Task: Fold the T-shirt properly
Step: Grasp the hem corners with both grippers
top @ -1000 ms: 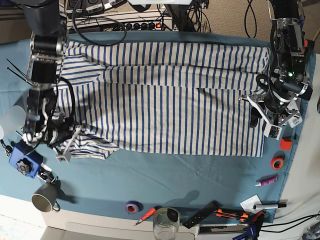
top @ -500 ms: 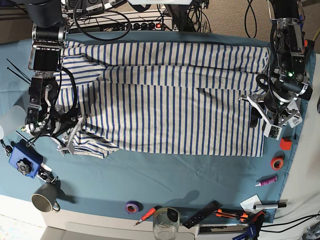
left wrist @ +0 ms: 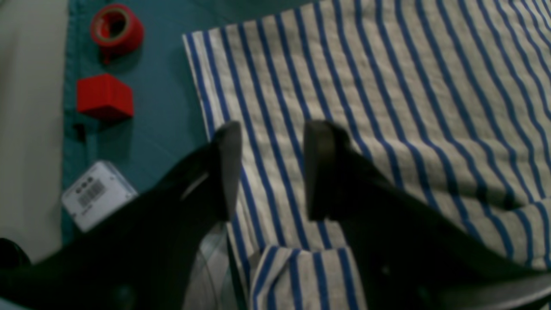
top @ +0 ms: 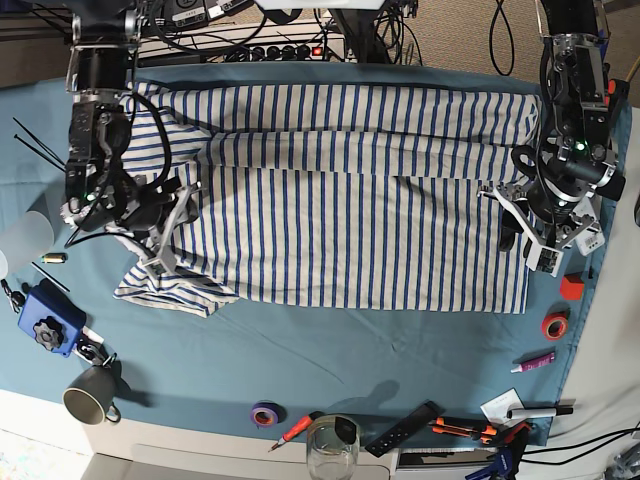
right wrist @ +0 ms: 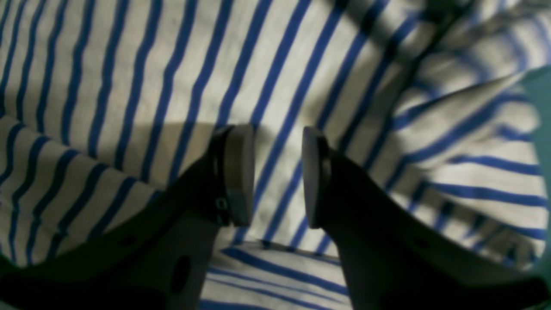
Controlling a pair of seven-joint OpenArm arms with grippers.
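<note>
The T-shirt [top: 350, 200], cream with thin blue stripes, lies spread across the teal table cloth [top: 300, 350]. Its lower left sleeve [top: 175, 290] is bunched. My right gripper [top: 170, 235] is open and empty, well above the shirt's left part. In the right wrist view its jaws [right wrist: 275, 174] stand apart over striped fabric, with folds to the right. My left gripper [top: 522, 235] is open and empty over the shirt's right edge. In the left wrist view it [left wrist: 269, 170] stands just inside that edge, over the T-shirt [left wrist: 387, 86].
A red tape roll [top: 555, 325] and a red block [top: 571, 287] lie right of the shirt; both show in the left wrist view, the roll [left wrist: 116, 28] and the block [left wrist: 104, 95]. A mug [top: 90, 395], a blue device [top: 45, 325], purple tape [top: 265, 412], a glass [top: 332, 445] and tools line the front edge.
My right gripper has moved up and to the right, from the lower left sleeve onto the shirt's body. The sleeve stays bunched where it was. The left arm has hardly moved.
</note>
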